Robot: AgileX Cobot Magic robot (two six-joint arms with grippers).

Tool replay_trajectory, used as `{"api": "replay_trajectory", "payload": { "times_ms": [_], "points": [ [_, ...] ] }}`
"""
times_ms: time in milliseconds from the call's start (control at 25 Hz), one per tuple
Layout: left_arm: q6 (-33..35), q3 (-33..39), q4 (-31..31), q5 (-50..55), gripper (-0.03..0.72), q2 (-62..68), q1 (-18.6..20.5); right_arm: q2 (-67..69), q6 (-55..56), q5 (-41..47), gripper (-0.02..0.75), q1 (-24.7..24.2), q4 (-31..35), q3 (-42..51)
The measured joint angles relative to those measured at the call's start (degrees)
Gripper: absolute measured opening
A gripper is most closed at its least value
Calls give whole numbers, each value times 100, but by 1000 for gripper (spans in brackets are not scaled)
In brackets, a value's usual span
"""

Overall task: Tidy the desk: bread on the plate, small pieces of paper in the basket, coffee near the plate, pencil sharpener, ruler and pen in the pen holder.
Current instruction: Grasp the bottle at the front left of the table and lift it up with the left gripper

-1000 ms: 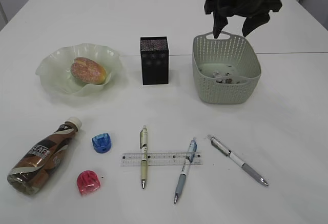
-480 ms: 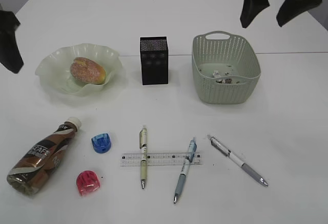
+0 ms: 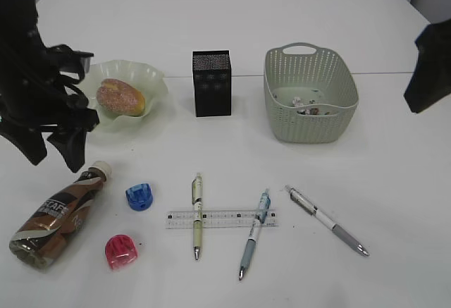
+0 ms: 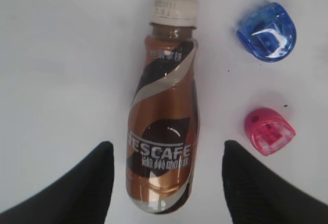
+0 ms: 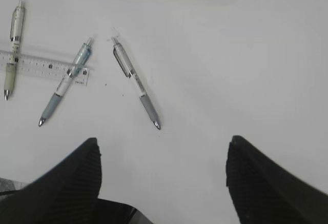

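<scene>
My left gripper (image 3: pixel 54 154) (image 4: pixel 166 183) is open and hangs above the lying brown coffee bottle (image 3: pixel 58 213) (image 4: pixel 166 116), its fingers on either side of the bottle's label. My right gripper (image 5: pixel 163 183) is open and empty over bare table at the right edge. The bread (image 3: pixel 121 97) lies on the pale green plate (image 3: pixel 151 75). Paper pieces (image 3: pixel 306 105) lie in the basket (image 3: pixel 310 132). A blue sharpener (image 3: pixel 140 196), a pink sharpener (image 3: pixel 121 250), a ruler (image 3: pixel 222 218) and three pens (image 3: pixel 197 216) (image 3: pixel 254 234) (image 3: pixel 326 220) lie at the front. The black pen holder (image 3: pixel 212 82) stands mid-table.
The right arm (image 3: pixel 428 68) shows only as a dark shape at the right edge. Two pens lie across the ruler (image 5: pixel 41 66); the third pen (image 5: pixel 136 83) lies apart to its right. The sharpeners (image 4: pixel 267 32) (image 4: pixel 269 131) lie right of the bottle.
My left arm has come in from the left edge and down over the coffee bottle. My right arm has drawn back from above the basket to the right edge.
</scene>
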Motion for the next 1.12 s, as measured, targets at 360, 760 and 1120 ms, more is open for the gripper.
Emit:
{"api": "replay_trajectory", "payload": {
  "times_ms": [360, 760, 1120],
  "points": [
    [12, 0, 178, -237, 486, 890, -93, -1058, -14, 9, 559, 0, -314, 509],
    [12, -11, 178, -424, 486, 1412, -93, -1252, -14, 13, 559, 0, -399, 522],
    [12, -19, 178, -448, 421, 1528, -93, -1252, -14, 22, 559, 0, -450, 522]
  ]
}}
